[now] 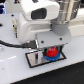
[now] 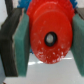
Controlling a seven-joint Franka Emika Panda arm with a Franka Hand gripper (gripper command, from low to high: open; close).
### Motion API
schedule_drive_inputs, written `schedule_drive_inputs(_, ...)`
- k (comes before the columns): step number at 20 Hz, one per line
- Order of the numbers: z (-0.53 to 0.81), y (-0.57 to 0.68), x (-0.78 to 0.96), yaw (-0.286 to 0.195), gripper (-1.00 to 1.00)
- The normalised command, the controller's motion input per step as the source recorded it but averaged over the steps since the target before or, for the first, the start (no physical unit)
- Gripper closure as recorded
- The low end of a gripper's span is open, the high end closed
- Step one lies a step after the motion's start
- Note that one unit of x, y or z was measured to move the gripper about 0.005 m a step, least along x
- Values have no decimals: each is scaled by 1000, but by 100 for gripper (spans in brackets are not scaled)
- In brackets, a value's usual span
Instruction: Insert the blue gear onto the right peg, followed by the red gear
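Note:
In the wrist view the red gear (image 2: 49,35) fills the middle, gripped between two teal pads (image 2: 21,44); its dark centre hole faces the camera. Bright blue teeth of the blue gear (image 2: 31,4) show just beyond its edge. In the exterior view my gripper (image 1: 51,48) is low over the grey plate with the black frame (image 1: 33,60). The red gear (image 1: 52,51) sits right above the blue gear (image 1: 52,58) on the plate. The right peg is hidden under the gears. I cannot tell whether the red gear touches the blue one.
The white arm body (image 1: 35,22) takes up most of the exterior view. A black cable (image 1: 10,46) runs along the white table on the exterior view's left. A dark area lies at the exterior view's right edge (image 1: 77,25).

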Motion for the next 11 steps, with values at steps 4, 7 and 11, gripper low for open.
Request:
schedule_drive_inputs(4, 465, 171, 10, 0, -100)
schedule_drive_inputs(7, 602, 154, 1, 0, -100)
schedule_drive_inputs(11, 483, 44, -9, 0, -100)
